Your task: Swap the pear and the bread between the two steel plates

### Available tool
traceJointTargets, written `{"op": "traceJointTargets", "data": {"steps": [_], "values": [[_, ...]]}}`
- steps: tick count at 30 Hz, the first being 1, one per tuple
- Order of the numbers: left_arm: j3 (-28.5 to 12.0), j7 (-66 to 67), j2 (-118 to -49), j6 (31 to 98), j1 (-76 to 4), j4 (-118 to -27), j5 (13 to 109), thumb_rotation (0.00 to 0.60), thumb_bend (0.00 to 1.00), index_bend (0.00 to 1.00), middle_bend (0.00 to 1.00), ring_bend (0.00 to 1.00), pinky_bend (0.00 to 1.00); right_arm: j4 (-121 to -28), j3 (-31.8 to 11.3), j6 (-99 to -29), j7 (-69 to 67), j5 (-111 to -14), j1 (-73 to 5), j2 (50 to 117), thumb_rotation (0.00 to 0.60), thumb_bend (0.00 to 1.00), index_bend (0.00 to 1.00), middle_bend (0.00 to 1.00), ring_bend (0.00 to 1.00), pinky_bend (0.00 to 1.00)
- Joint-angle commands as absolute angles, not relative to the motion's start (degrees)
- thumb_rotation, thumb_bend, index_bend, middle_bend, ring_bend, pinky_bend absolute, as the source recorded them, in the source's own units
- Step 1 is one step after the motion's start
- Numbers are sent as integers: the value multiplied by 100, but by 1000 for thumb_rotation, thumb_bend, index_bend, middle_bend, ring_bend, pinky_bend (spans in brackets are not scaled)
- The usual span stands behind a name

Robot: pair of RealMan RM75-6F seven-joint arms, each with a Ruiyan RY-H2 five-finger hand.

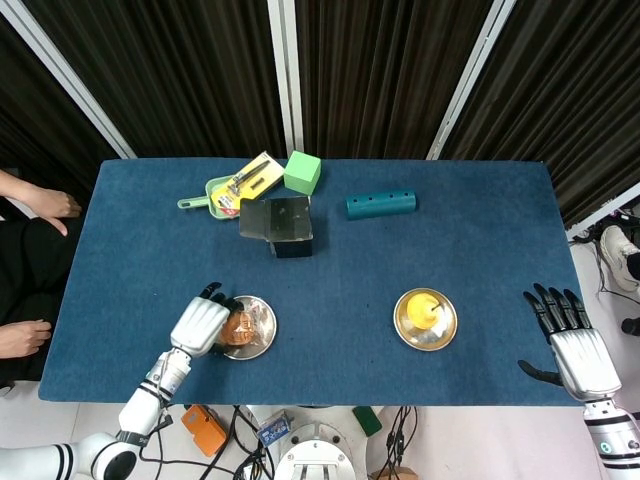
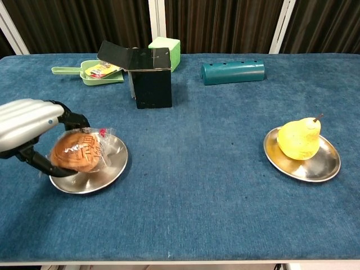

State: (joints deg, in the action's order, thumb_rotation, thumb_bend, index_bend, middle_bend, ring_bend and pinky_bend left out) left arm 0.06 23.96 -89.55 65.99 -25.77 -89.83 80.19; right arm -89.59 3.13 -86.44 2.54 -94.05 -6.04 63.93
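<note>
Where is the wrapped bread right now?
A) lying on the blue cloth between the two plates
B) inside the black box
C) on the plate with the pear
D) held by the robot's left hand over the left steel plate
D: the left hand grips the wrapped bread over the left steel plate, while the pear sits alone on the other plate.
</note>
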Motion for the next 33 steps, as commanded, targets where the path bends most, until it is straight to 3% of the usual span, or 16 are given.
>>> {"op": "traceJointTargets", "data": {"steps": [1, 8, 13, 20, 27, 33], "values": [[8, 2393, -8982, 6608, -2593, -8942, 8073, 600, 81, 306, 287, 260, 204, -8958, 303, -8630, 241, -9405, -600, 6391, 555, 228, 0, 0, 0, 0], [165, 2522, -8727, 7005, -2457, -9200, 8510, 600, 47, 174, 171, 145, 245, -8962, 271, -8602, 218, -9413, -589, 6379, 555, 229, 0, 0, 0, 0], [428, 2574, -7890, 7848, -2062, -9680, 9096, 600, 32, 140, 121, 73, 238, -8973, 302, -8708, 282, -9532, -520, 6377, 555, 228, 0, 0, 0, 0], [753, 1026, -6773, 9285, -992, -9153, 9119, 600, 42, 54, 6, 0, 41, -8987, 385, -8880, 694, -9503, -258, 6448, 555, 228, 0, 0, 0, 0], [874, -186, -6761, 9213, -316, -8722, 8445, 600, 80, 54, 0, 0, 30, -8825, 449, -9334, 1147, -9718, 63, 6741, 555, 228, 0, 0, 0, 0], [957, -98, -6742, 9633, -185, -8573, 9206, 600, 87, 54, 0, 0, 30, -8777, 396, -9327, 1113, -9724, 78, 6770, 555, 229, 0, 0, 0, 0]]}}
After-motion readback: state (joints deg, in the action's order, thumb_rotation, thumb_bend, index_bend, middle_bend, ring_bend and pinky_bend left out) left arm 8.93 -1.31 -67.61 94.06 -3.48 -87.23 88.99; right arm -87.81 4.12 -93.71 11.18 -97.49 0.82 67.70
